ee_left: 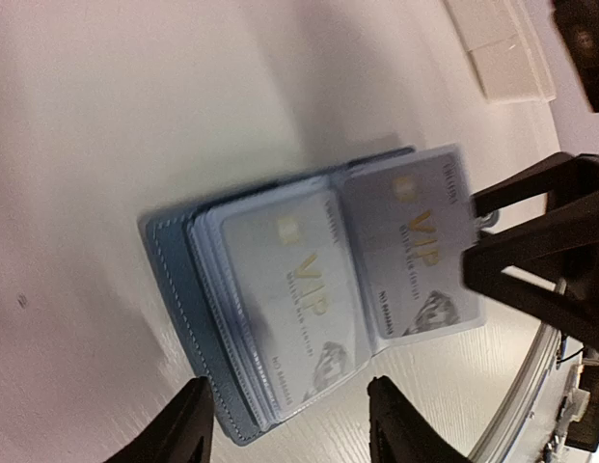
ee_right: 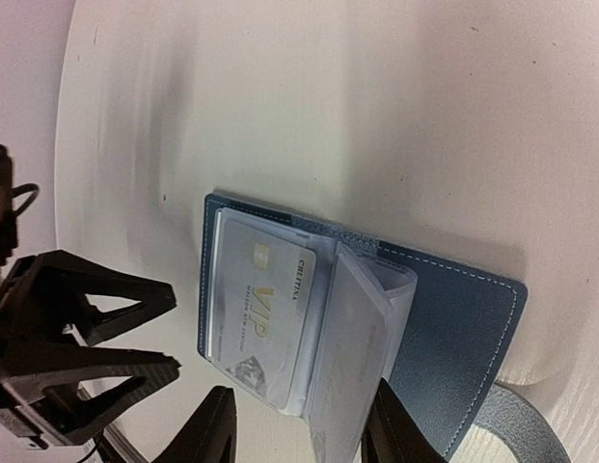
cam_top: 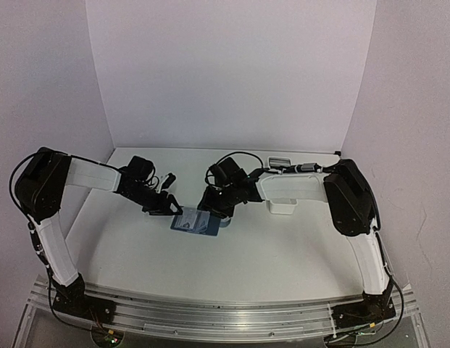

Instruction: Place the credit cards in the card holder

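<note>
Left gripper (ee_left: 291, 429), angled low, jaws apart over stitched blue card holder (ee_left: 169, 270); right gripper (ee_right: 297, 434) jaws apart astride glossy clear sleeves (ee_right: 362, 328).

The pale table (cam_top: 246, 268) bears the open dark-blue card holder (cam_top: 196, 222) lying flat, a white tray (cam_top: 285, 207) near the holder's right, and a small grey object (cam_top: 280, 161) well behind the holder, to its right.

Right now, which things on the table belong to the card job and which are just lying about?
For the job: card holder, VIP cards inside it.
Just lying about: white tray, small grey object behind the tray.
</note>
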